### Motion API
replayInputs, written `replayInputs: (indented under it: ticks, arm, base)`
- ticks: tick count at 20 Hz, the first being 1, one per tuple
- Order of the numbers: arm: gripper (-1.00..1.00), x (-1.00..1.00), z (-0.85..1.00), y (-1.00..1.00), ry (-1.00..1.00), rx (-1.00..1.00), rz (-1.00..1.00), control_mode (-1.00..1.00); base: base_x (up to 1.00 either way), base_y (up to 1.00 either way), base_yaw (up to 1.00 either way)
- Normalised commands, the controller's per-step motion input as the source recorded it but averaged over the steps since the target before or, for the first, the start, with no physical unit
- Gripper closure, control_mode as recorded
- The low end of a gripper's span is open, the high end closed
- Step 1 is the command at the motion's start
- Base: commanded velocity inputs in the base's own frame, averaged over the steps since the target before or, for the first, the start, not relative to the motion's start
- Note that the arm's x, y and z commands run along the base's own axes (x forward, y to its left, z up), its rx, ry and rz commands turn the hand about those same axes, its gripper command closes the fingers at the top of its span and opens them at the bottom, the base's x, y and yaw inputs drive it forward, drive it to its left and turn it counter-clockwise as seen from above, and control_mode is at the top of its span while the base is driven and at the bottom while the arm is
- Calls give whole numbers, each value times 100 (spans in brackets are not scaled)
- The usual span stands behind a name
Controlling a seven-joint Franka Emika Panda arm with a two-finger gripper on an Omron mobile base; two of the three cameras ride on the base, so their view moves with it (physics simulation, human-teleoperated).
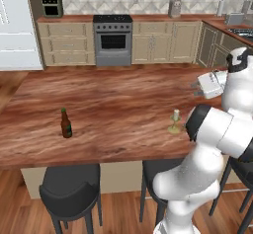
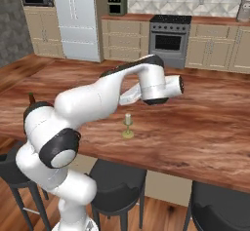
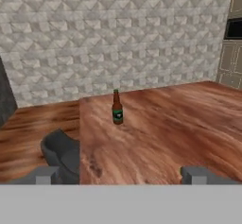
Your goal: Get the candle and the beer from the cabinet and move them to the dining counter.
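Left base view: beer (image 1: 65,124) upright on dining counter (image 1: 113,99), candle (image 1: 175,121) well apart, near arm. Right base view: candle (image 2: 128,126) upright below hand. Hand view: fingers (image 3: 46,175) spread wide, empty, facing beer (image 3: 117,107).

Wide bare wood on dining counter (image 1: 123,99) between beer (image 1: 65,124) and candle (image 1: 175,122), well apart, both upright. Open passage above the top. Stools (image 1: 69,188) tucked under near edge, below the surface.
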Motion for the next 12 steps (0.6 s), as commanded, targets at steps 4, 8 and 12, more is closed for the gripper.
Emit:
replayInputs:
  ticks: [4,8,12]
  arm:
    - [-100,-99,36,45,6,-7,-30,-100]
    - [-100,-95,41,55,8,-6,-31,-100]
    - [-100,-74,53,53,17,-7,-30,-100]
  base:
    - [0,0,0]
    - [0,0,0]
    - [0,0,0]
